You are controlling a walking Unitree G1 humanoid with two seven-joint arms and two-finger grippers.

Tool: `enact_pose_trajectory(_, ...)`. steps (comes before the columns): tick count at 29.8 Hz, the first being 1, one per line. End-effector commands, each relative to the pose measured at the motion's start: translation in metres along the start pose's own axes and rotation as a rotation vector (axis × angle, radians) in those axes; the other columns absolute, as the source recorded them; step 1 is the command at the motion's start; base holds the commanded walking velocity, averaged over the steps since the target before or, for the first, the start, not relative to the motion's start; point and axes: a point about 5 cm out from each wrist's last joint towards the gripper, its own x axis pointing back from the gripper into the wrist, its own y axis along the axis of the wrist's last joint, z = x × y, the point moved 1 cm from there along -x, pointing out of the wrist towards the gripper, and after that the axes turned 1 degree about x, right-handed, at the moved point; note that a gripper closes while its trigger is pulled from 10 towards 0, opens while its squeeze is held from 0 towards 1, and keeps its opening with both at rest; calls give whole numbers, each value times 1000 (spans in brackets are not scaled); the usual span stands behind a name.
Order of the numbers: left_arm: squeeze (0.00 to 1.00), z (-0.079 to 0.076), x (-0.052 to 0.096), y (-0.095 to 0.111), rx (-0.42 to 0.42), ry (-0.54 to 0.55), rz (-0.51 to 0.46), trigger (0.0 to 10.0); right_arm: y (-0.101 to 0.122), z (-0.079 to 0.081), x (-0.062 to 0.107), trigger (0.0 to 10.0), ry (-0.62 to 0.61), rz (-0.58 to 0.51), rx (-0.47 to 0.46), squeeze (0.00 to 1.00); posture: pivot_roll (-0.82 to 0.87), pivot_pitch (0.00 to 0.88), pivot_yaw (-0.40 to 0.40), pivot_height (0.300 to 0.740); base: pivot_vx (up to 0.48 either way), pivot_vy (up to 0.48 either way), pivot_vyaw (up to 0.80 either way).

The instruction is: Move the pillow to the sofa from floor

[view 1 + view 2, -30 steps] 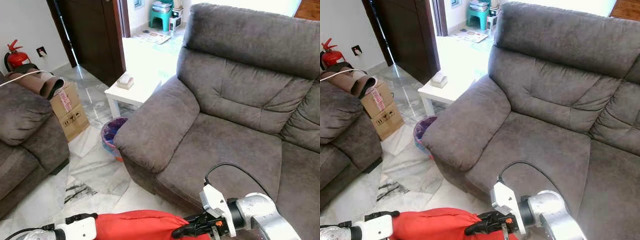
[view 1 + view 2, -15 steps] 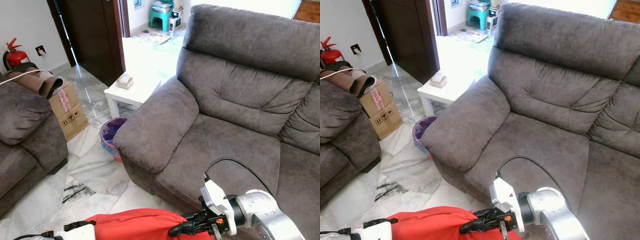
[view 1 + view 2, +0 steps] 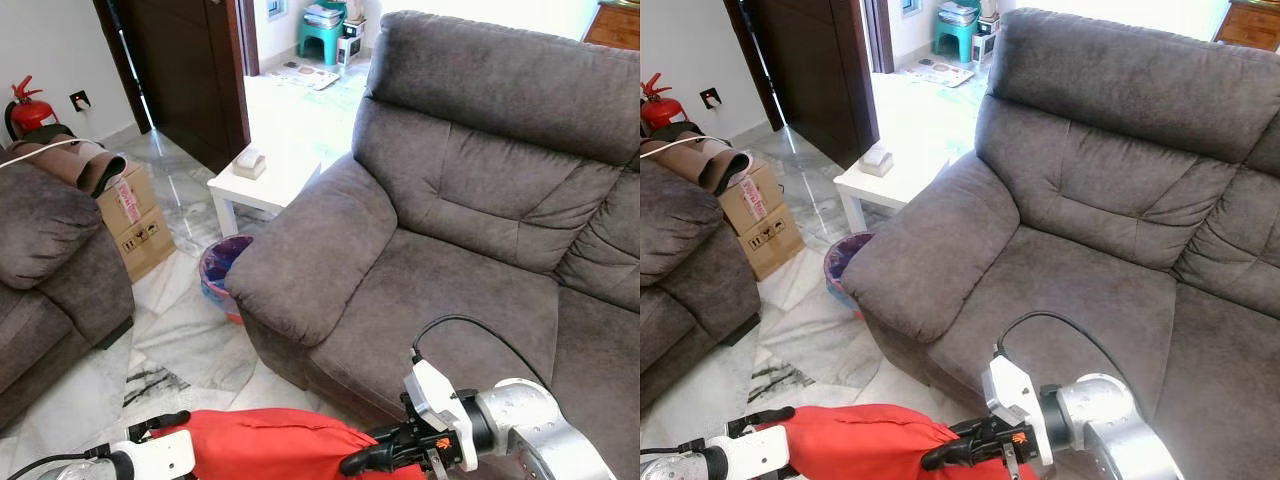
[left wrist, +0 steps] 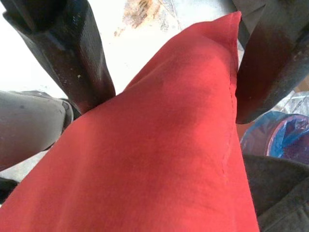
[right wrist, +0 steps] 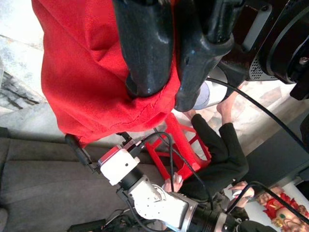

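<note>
Black fingers of the right gripper (image 5: 161, 72) pinch a fold of the red pillow (image 3: 265, 450), while the left gripper (image 4: 169, 63) stands open around its opposite end, presumably so the soft cushion hangs level between both arms. It hangs off the floor, just before the grey sofa (image 3: 450, 290), whose seat lies ahead.

We hold a red fabric pillow (image 3: 265, 447) low in front of us, off the marble floor, stretched lengthwise between our two sides. Its cloth is plain, soft and creased, with a stitched seam along one edge. Ahead stands the large grey-brown sofa (image 3: 470, 210), its broad seat cushion bare, its padded armrest nearest the pillow, just beyond it.
</note>
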Motion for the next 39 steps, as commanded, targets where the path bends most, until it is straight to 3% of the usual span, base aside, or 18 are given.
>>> enact_pose_trajectory(1, 0, -3, -2, 1, 0, -11, -15, 10000, 19, 6, -7, 10000, 55, -64, 87, 0, 57, 131, -23, 740, 0, 0, 0)
enact_pose_trajectory(6, 0, 0, -2, -2, -13, 12, -4, 10000, 22, 10, -8, 10000, 75, -76, 86, 0, 60, 131, -21, 740, 0, 0, 0)
enact_pose_trajectory(10, 0, 10, -3, -10, -55, 107, 61, 10000, 24, 13, -7, 10000, 90, -78, 89, 0, 53, 133, -22, 740, 0, 0, 0)
enact_pose_trajectory(13, 0, 9, -6, -7, -29, 124, 46, 10000, 24, 14, -6, 10000, 92, -78, 88, 0, 51, 134, -26, 740, 0, 0, 0)
enact_pose_trajectory(16, 0, 2, -11, 0, 22, 71, -6, 10000, 25, 14, -6, 10000, 94, -78, 87, 0, 52, 135, -27, 740, 0, 0, 0)
enact_pose_trajectory(18, 0, -5, -14, 4, 48, 35, -33, 0, 25, 15, -7, 10000, 96, -80, 87, 0, 51, 136, -30, 740, 0, 0, 0)
enact_pose_trajectory(21, 0, -12, -18, 8, 54, 3, -57, 0, 26, 15, -6, 10000, 96, -79, 87, 0, 49, 135, -32, 740, 0, 0, 0)
enact_pose_trajectory(39, 0, -18, -20, 12, 90, -47, -86, 0, 24, 14, -6, 10000, 86, -79, 74, 0, 46, 139, -32, 740, 0, 0, 0)
